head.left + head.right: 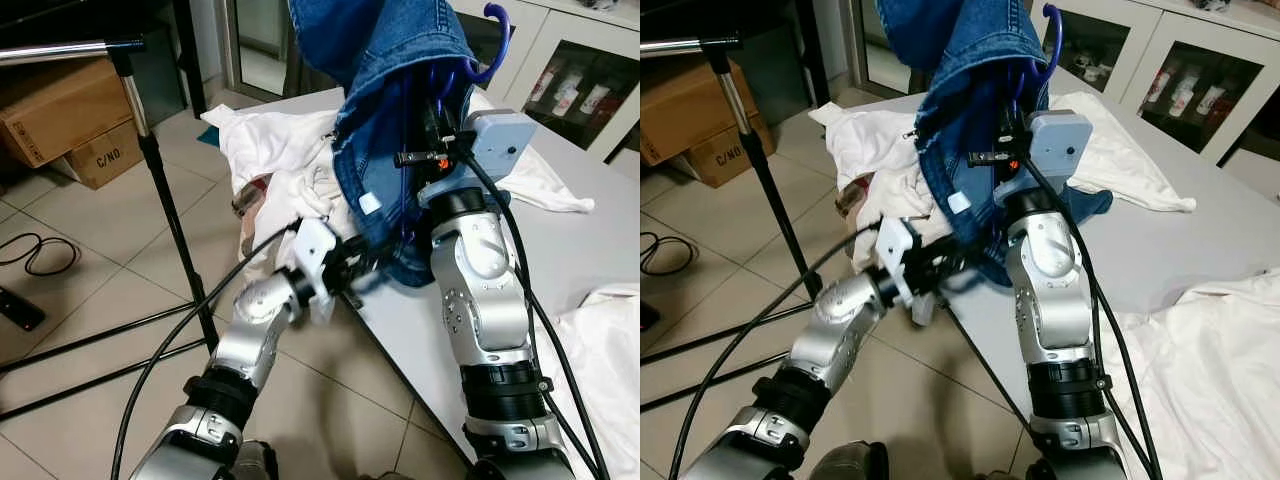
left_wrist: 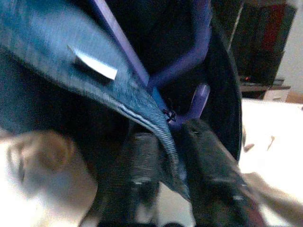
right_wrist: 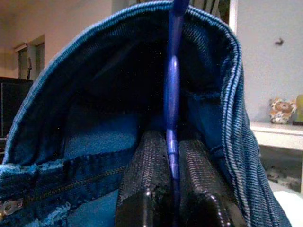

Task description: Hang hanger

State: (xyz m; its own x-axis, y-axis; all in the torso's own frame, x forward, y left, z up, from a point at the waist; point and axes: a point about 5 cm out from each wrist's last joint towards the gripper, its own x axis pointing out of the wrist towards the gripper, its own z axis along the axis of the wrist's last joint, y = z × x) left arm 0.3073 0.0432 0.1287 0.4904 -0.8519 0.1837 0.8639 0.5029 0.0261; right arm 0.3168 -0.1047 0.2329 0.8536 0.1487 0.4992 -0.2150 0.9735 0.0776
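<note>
Head views. My right gripper (image 1: 432, 120) is raised above the grey table (image 1: 590, 250), buried inside the blue jeans (image 1: 385, 60) draped on the purple hanger (image 1: 497, 40). The hanger's hook rises above and just right of my right wrist camera, its open curl turned left, toward the jeans. My left gripper (image 1: 365, 262) reaches in low, at the jeans' lower edge beside the table corner. White garments (image 1: 270, 145) lie heaped on the table behind. The clothes rail (image 1: 60, 50), a horizontal metal bar on a black stand, sits well apart to my left, at about the height of the hook.

Left wrist view. My left fingers (image 2: 137, 175) are open around a fold of denim hem; the hanger's purple frame branches just beyond them, running up and away.

Right wrist view. My right fingers (image 3: 149, 175) are clamped on the hanger's thin purple bar, which runs straight up between them, denim arching over on both sides.

Judgement. The hanger's long axis appears roughly upright in my right gripper, hook uppermost. The right arm carries the load and is farther from the rail. The coming move likely requires swinging the hook leftward, above the bar.
</note>
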